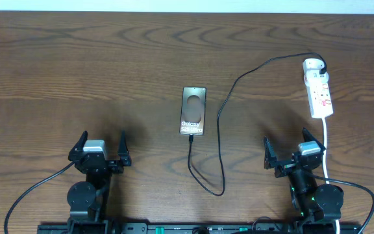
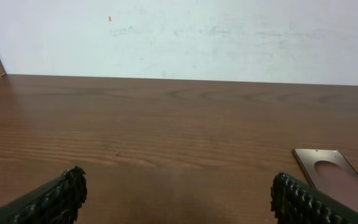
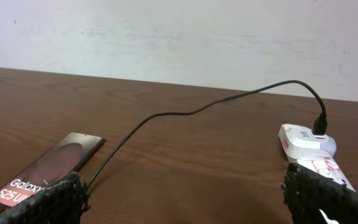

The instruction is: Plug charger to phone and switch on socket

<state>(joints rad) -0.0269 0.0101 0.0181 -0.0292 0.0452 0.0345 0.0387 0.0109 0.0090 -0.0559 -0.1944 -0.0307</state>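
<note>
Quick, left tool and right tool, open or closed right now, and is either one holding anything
Left tool: open, holding nothing.
Right tool: open, holding nothing.

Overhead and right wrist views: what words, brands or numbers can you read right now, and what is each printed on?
"Galaxy S25 Ultra": white lettering on the phone, readable in the overhead view.
"Galax" / "S25 U": the same lettering in the right wrist view, the rest hidden.
Red markings on the socket: too small to read.
Small grey mark on the plug head: blurred, unreadable.
Left wrist view: no text.
</note>
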